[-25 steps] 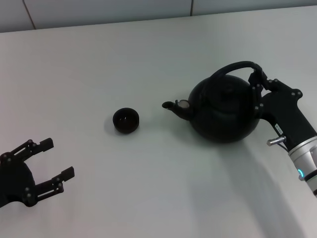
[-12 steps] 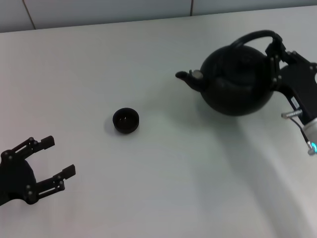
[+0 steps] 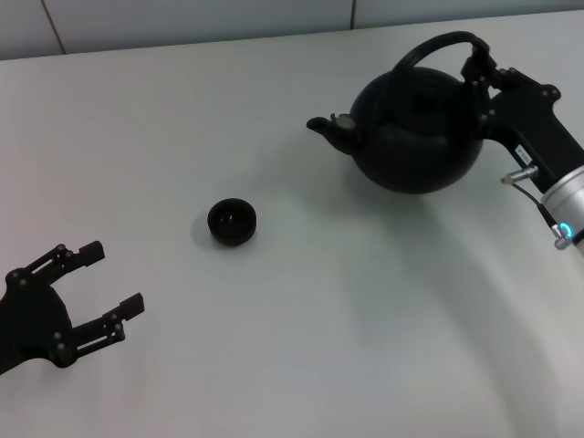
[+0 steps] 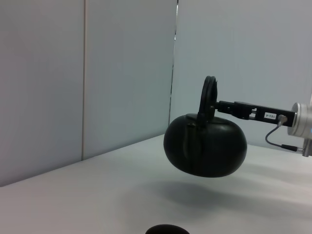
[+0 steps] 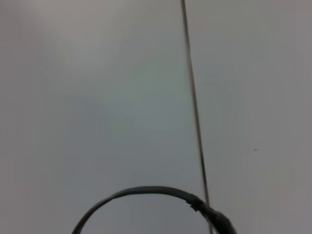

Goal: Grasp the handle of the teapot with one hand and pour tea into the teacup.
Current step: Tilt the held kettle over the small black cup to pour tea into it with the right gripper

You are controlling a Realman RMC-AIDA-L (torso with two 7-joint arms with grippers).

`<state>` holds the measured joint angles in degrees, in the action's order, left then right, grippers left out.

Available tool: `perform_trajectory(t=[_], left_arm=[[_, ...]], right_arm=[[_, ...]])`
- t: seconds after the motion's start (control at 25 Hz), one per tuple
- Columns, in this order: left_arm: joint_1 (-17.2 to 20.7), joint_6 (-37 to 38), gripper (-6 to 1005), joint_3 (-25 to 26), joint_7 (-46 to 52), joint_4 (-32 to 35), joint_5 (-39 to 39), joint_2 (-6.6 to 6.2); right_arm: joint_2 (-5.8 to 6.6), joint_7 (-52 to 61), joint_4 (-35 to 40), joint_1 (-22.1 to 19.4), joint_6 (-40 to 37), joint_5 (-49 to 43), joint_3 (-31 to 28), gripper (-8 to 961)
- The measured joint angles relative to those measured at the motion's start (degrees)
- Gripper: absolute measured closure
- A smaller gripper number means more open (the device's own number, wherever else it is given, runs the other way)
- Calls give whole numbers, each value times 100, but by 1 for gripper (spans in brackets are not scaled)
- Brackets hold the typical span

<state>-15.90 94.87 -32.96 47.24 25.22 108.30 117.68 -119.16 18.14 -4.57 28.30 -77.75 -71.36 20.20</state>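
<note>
The round black teapot [image 3: 415,137] hangs in the air at the far right, spout pointing left; the left wrist view shows the teapot [image 4: 204,145] lifted clear of the table. My right gripper [image 3: 476,71] is shut on the right end of its arched black handle [image 3: 433,46]; the handle's arc also shows in the right wrist view [image 5: 146,195]. The small dark teacup [image 3: 232,222] stands on the table left of and nearer than the pot, and its rim shows in the left wrist view [image 4: 166,229]. My left gripper [image 3: 105,287] is open and empty at the near left.
The white table [image 3: 301,347] spreads under everything. A grey panelled wall [image 4: 97,73] rises behind the table's far edge.
The right gripper has lifted the teapot off the table, up and away, then shifted it a little to the left toward the cup. The left arm has barely moved.
</note>
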Motion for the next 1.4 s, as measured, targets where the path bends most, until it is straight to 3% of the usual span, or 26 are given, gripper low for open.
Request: perform_trajectory(t=[0.2, 0.44, 0.64, 1.12, 1.4], left_arm=[[1, -1, 149, 48, -34, -32, -7, 24], [14, 21, 149, 104, -39, -50, -20, 34], [28, 30, 149, 125, -50, -53, -20, 34], [12, 31, 150, 132, -137, -51, -30, 34], [15, 34, 149, 132, -198, -61, -82, 37]], right_arm=[[0, 348, 264, 196, 197, -395, 17, 861], [12, 1623, 1117, 540, 598, -1723, 19, 861], [21, 1940, 1389, 776, 802, -2198, 30, 861], [36, 1900, 1529, 1359, 1236, -2280, 344, 861], [17, 1886, 1521, 1495, 1304, -2281, 586, 862]])
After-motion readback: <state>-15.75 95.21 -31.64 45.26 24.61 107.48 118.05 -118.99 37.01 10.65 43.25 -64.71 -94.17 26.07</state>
